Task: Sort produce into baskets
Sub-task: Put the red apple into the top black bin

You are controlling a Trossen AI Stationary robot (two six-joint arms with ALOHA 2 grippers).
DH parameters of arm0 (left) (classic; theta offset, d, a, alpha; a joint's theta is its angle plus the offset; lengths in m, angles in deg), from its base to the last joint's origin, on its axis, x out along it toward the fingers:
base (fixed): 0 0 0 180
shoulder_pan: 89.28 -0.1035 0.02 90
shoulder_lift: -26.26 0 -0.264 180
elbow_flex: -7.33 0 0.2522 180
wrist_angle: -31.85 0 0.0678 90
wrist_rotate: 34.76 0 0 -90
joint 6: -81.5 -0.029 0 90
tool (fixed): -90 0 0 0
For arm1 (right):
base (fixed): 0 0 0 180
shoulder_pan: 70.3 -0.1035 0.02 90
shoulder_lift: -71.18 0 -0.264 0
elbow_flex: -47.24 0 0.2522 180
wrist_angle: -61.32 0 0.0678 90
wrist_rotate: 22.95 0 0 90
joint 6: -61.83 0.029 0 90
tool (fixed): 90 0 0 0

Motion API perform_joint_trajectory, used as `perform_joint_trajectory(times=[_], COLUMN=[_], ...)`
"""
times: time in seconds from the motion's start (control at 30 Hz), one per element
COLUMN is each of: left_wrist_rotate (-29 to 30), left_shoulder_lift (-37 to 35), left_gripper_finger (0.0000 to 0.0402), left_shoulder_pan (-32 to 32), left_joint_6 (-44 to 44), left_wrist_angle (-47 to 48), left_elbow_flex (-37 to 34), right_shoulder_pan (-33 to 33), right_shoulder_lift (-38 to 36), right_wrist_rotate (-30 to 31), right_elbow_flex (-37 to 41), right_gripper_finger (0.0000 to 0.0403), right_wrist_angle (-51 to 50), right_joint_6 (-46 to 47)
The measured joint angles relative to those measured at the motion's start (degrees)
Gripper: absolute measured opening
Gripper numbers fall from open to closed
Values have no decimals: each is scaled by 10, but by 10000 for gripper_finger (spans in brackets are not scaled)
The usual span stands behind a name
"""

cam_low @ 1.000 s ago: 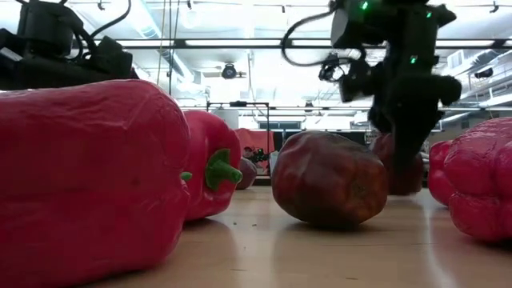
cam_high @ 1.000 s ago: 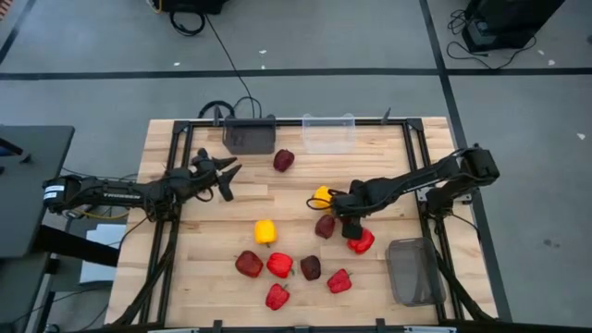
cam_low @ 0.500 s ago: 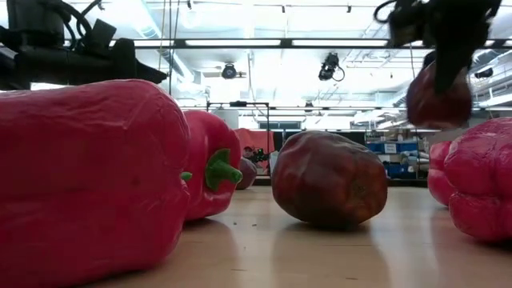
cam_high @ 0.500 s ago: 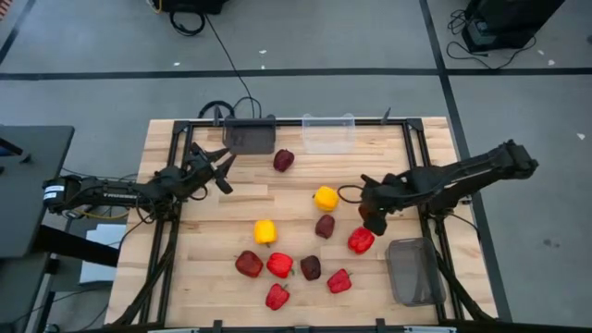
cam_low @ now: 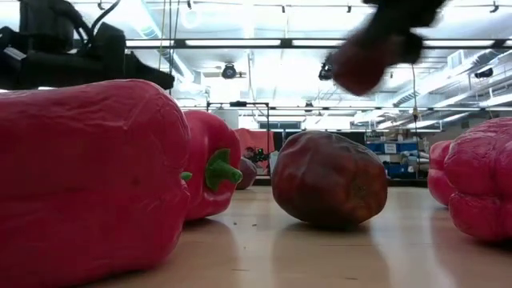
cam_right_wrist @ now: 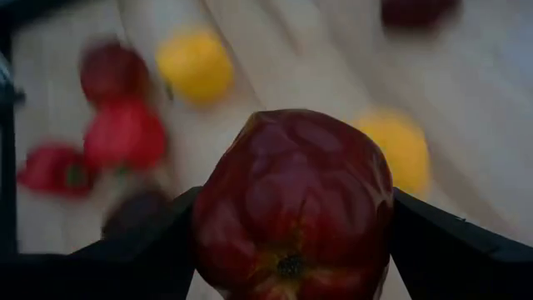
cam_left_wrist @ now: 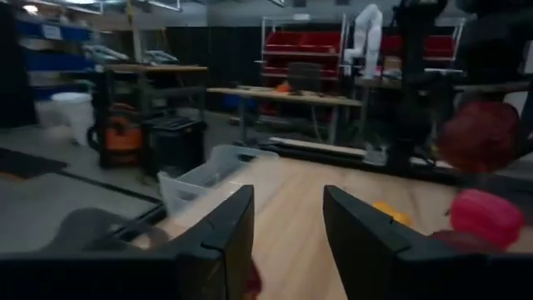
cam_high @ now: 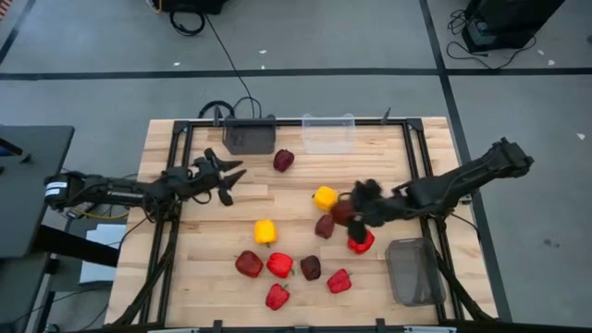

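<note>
My right gripper [cam_high: 354, 209] is shut on a dark maroon round fruit [cam_right_wrist: 291, 196], which it holds above the middle of the table, over a yellow pepper [cam_high: 325, 197] and another maroon fruit [cam_high: 325, 226]. The held fruit also shows in the low view [cam_low: 364, 66]. My left gripper [cam_high: 228, 177] is open and empty at the table's left, and its own view [cam_left_wrist: 287, 237] shows the gap between its fingers. More red peppers, a yellow pepper [cam_high: 265, 231] and maroon fruits lie on the near half of the table. One maroon fruit [cam_high: 284, 160] lies near the far baskets. My right gripper pinches the maroon fruit between its two fingers [cam_right_wrist: 166, 246], which lie on two opposite sides of it [cam_right_wrist: 212, 225]. The fruit's dimpled end [cam_right_wrist: 288, 267] faces the wrist camera. The fruit is lifted clear of the table.
A dark grey basket [cam_high: 250, 137] and a clear basket [cam_high: 328, 135] stand at the far edge. A grey mesh basket [cam_high: 412, 271] stands at the near right. A red pepper [cam_high: 361, 242] lies just nearer than my right gripper. Bare wood lies between the two arms.
My right gripper has taken the maroon fruit up from beside the red pepper and lifted it clear. It first drew toward the right edge, then carried the fruit back toward the table's left. My left gripper has swung slightly toward the far edge and back.
</note>
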Motion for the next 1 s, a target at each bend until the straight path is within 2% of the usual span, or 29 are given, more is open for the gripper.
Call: perform_joint_trajectory(times=[0.17,0.27,0.33,0.47,0.6,0.87,1.0], left_wrist_rotate=[-121,-218,-256,-251,-225,-211,-202], left_shoulder_lift=[42,70,86,107,126,190,226], left_gripper_finger=[204,255,294,359,394,395,395], left_shoulder_pan=[0,2,8,20,32,53,53], left_joint_6=[4,-56,-88,-148,-216,-291,-289], left_wrist_angle=[1,0,-1,-20,-39,-37,-66], left_elbow_flex=[39,56,63,73,85,125,139], right_shoulder_pan=[53,82,102,139,166,179,179], right_shoulder_lift=[94,143,168,208,243,278,277], right_wrist_rotate=[4,-32,-60,-125,-179,-188,-161], right_elbow_flex=[0,0,0,0,0,0,0], right_gripper_finger=[338,339,339,339,339,341,353], right_wrist_angle=[263,404,474,560,612,718,730], right_joint_6=[-167,-229,-239,-219,-148,-69,-68])
